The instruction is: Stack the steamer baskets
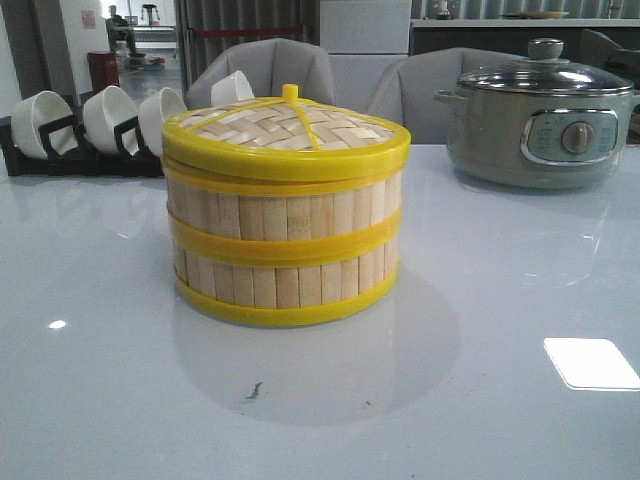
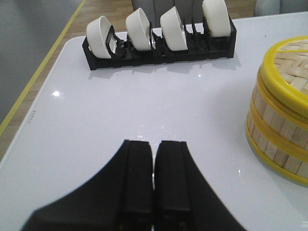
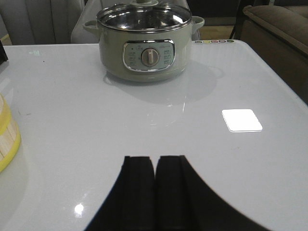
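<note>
Since the two round bamboo-slat steamer baskets (image 1: 285,250) with yellow rims already sit stacked mid-tabletop (image 1: 500,300) under their woven lid (image 1: 287,125), you keep the left gripper (image 2: 154,159) and right gripper (image 3: 155,173) closed, empty and apart, because any stray sweep could topple them.

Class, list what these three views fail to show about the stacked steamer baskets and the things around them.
- Inside of the steamer baskets: covered by the woven lid in the front view.
- Baskets' far side: cut off by the frame edge in both wrist views.
- Electric pot dial markings: too small.
- Both pincers: absent from the front view.
</note>
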Robot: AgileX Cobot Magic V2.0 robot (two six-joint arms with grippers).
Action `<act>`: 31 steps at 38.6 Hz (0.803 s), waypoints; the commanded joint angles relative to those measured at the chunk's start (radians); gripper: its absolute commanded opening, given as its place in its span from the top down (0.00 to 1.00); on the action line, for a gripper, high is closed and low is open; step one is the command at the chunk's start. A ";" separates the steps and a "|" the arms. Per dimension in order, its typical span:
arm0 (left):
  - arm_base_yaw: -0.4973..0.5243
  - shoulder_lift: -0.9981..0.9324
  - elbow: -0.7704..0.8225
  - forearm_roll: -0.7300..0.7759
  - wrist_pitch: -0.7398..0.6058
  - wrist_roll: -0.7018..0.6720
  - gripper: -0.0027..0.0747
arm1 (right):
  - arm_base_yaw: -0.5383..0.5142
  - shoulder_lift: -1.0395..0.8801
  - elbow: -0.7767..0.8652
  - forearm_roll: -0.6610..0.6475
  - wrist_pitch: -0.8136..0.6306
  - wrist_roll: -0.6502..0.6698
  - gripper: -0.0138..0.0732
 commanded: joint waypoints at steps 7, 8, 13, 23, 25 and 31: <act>-0.001 -0.003 -0.029 0.044 -0.097 -0.008 0.85 | -0.005 0.006 -0.032 -0.002 -0.079 -0.004 0.79; -0.001 -0.003 -0.029 0.034 -0.096 -0.008 0.85 | -0.005 0.006 -0.032 -0.002 -0.079 -0.004 0.79; -0.001 -0.032 -0.029 -0.021 -0.102 -0.008 0.85 | -0.005 0.006 -0.032 -0.002 -0.079 -0.004 0.79; 0.012 -0.176 0.039 -0.019 -0.147 -0.008 0.85 | -0.005 0.006 -0.032 -0.002 -0.079 -0.004 0.79; 0.026 -0.209 0.077 -0.019 -0.184 -0.008 0.85 | -0.005 0.006 -0.032 -0.002 -0.079 -0.004 0.79; 0.063 -0.316 0.208 -0.030 -0.302 -0.008 0.85 | -0.005 0.006 -0.032 -0.002 -0.079 -0.004 0.79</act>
